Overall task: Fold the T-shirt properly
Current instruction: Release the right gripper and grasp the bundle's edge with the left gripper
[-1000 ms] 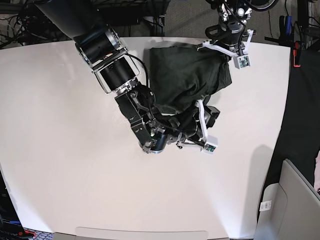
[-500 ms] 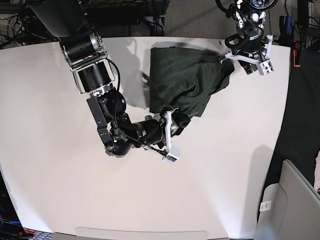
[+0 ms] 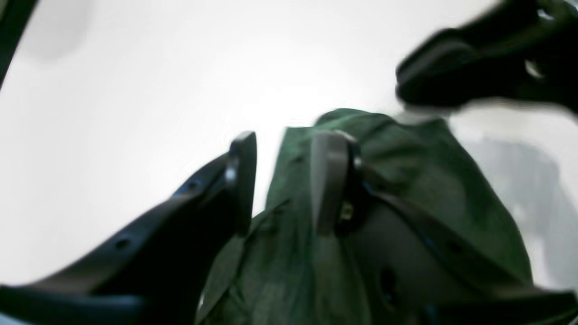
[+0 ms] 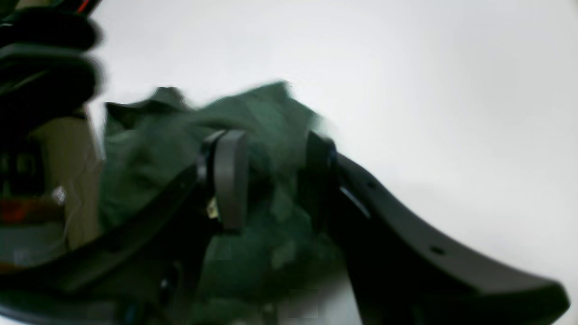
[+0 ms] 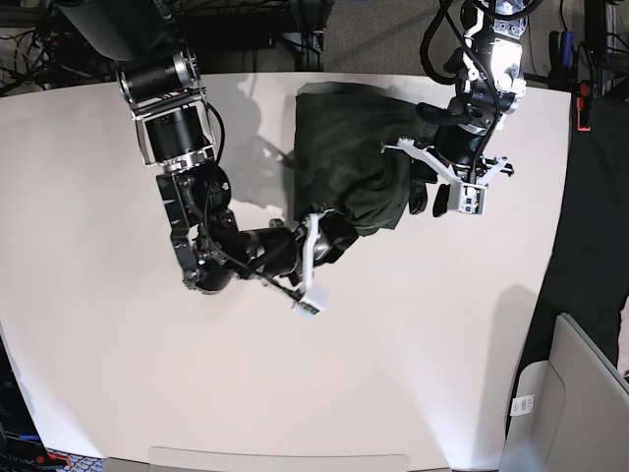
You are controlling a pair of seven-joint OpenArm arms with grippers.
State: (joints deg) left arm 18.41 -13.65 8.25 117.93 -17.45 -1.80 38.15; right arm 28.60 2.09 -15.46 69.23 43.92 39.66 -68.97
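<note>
The dark olive-green T-shirt [image 5: 344, 147] lies bunched at the back middle of the white table [image 5: 118, 324]. My right gripper [image 5: 329, 236] is at the shirt's front edge. In the right wrist view, the right gripper [image 4: 274, 180] has its fingers apart and empty, with the shirt below them. My left gripper [image 5: 425, 187] is at the shirt's right side. In the left wrist view, the left gripper [image 3: 284, 180] has its fingers apart. There the shirt [image 3: 429, 180] lies under and behind one finger, and fills most of the gap.
The table's right edge [image 5: 562, 197] drops to dark floor. A grey bin [image 5: 580, 393] stands at the bottom right. Cables and gear line the back edge. The right arm's black links [image 5: 187, 147] reach across the table's left middle.
The left gripper has moved from the back right corner forward and left onto the shirt's right side, carrying nothing. The right gripper has drawn slightly left without the shirt.
</note>
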